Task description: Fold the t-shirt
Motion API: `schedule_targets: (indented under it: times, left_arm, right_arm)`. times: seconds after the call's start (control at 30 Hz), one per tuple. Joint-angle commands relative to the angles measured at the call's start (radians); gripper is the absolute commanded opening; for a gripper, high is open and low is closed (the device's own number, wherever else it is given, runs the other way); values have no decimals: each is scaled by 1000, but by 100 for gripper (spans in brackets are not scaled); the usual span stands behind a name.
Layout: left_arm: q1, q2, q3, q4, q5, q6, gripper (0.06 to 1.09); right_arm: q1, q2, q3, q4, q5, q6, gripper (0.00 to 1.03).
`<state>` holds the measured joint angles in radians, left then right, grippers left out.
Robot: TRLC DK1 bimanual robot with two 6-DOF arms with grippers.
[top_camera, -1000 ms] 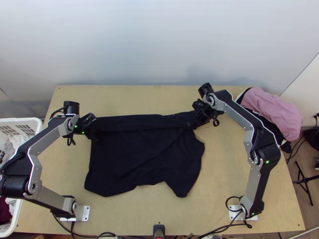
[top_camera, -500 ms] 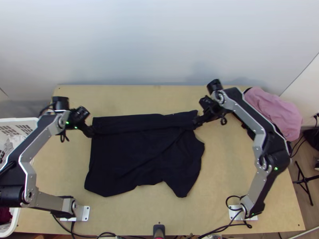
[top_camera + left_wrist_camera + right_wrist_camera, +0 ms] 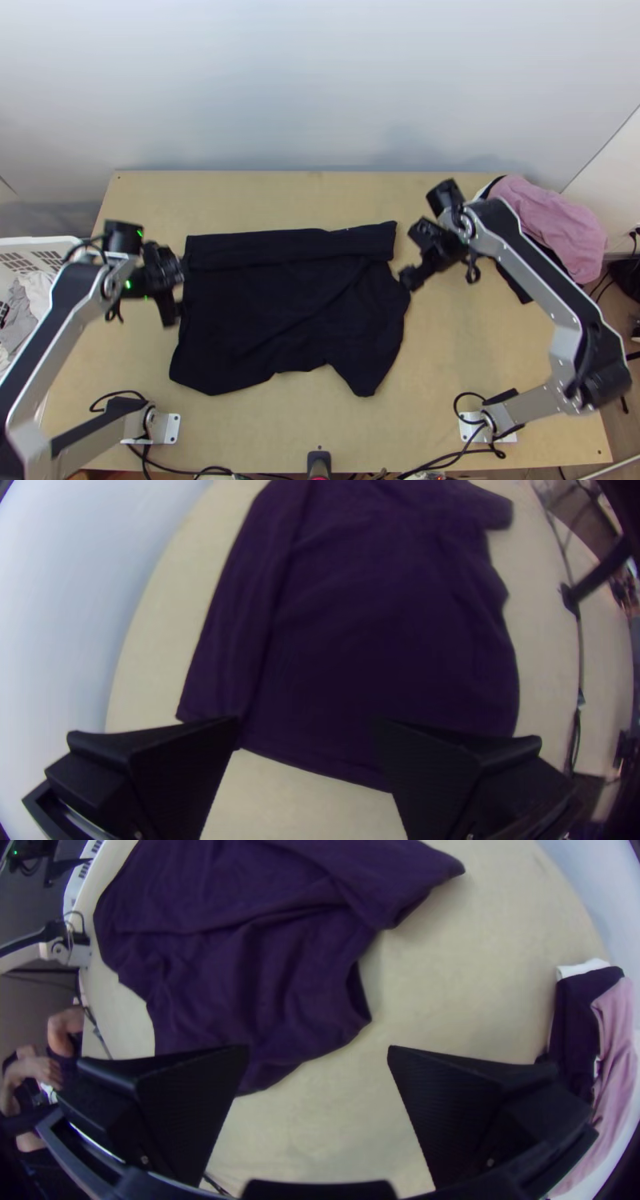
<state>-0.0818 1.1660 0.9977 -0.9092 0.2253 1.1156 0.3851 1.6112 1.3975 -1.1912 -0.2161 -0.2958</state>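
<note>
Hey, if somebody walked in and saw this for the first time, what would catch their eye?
Probably the dark shirt, lying mid-table with its far edge folded over in a band. Next, the two arms at either side, their fingers open, and the pink cloth piled at the table's far right corner.

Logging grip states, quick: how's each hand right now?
Left hand: open, holding nothing.
Right hand: open, holding nothing.

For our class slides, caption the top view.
Dark t-shirt, far edge folded over, lies on the table between left claw and right claw.
</note>
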Motion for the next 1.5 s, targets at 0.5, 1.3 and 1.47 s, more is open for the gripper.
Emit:
schedule_targets:
  times: [0.5,1.3,1.47]
  left_arm:
    - [-446,-180,-212,-114,-132,-39,101]
    - [-779,-141,-347,-102,-238,-422,98]
    - [-796,-160,-372,-99,-264,-444,98]
  right_arm:
    - [348,-208,-308,-58,9,-62,96]
    - [448,-186,-394,85,23,46,88]
    - [457,-172,-407,108,43,52,88]
